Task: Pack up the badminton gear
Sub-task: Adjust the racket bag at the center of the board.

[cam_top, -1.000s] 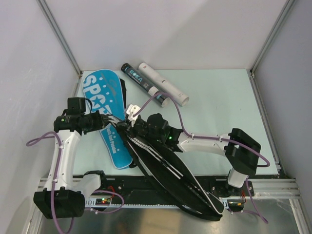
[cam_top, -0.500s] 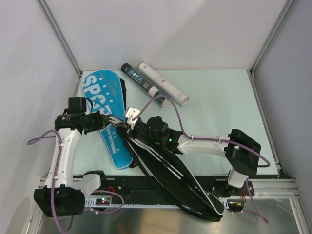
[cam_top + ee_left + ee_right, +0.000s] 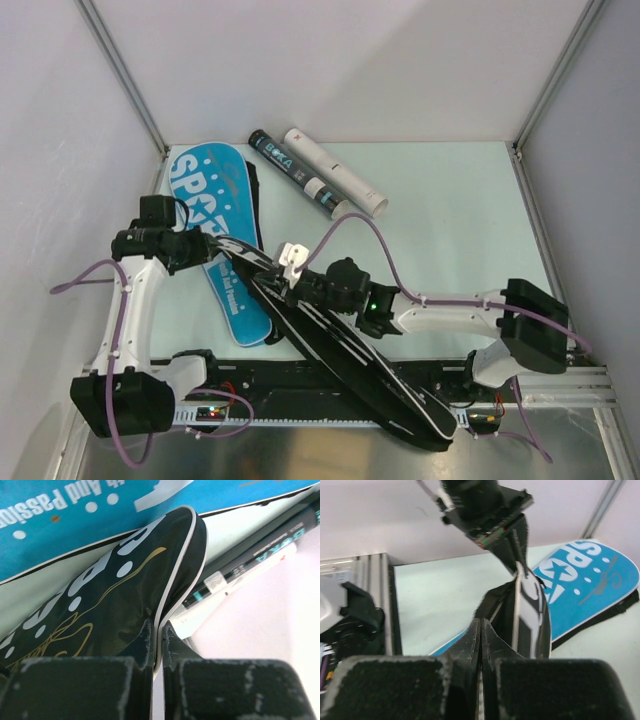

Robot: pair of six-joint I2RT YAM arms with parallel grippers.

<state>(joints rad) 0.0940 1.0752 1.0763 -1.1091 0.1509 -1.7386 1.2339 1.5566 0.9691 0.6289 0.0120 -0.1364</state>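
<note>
A black SPORT racket bag (image 3: 350,355) lies slantwise from the table's left middle to past the near edge. My left gripper (image 3: 222,245) is shut on its white-piped head edge (image 3: 159,630). My right gripper (image 3: 287,284) is shut on the bag's rim a little below that, and its fingers (image 3: 480,625) are pressed together on a thin strip. The black bag (image 3: 530,605) stands on edge between them. A blue SPORT bag (image 3: 205,200) lies flat under it. A black tube (image 3: 290,172) and a white tube (image 3: 335,172) lie behind. No rackets or shuttlecocks show.
The blue bag (image 3: 75,520) and the black tube (image 3: 260,555) lie close past my left fingers. The left arm's gripper (image 3: 515,555) hangs just beyond my right fingers. Metal frame rails run along the table's sides and near edge (image 3: 560,380).
My right gripper has slid along the black bag's rim, toward the near right and away from my left gripper. My left gripper has kept its hold and barely moved.
</note>
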